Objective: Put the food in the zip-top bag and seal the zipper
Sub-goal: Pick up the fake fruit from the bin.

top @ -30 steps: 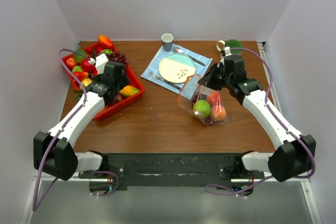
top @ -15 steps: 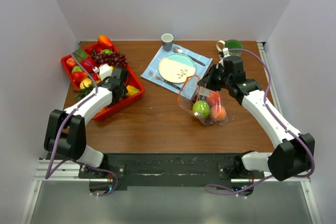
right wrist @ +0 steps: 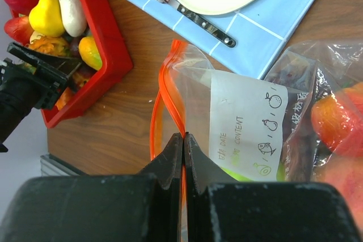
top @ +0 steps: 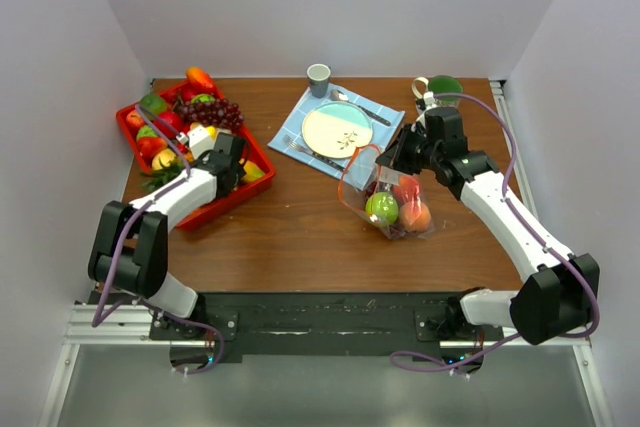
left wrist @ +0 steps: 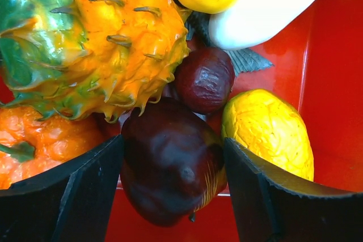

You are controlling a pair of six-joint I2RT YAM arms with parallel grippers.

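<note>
On a brown table, a red tray at the left holds most of the food. The zip-top bag stands right of centre, already holding a green apple and a peach-coloured piece.

The right end effector is pinched flat on the bag's rim and holds its mouth up. The left end effector is down in the tray, its jaws spread wide either side of a dark maroon fruit. Whether they grip it cannot be told.

That fruit is crowded by a spiky orange-green fruit and a yellow piece. A clean pick calls for closing squarely across its widest part, then lifting straight up clear of the spikes.

The orange-red zipper gapes open and should face the incoming arm.
</note>
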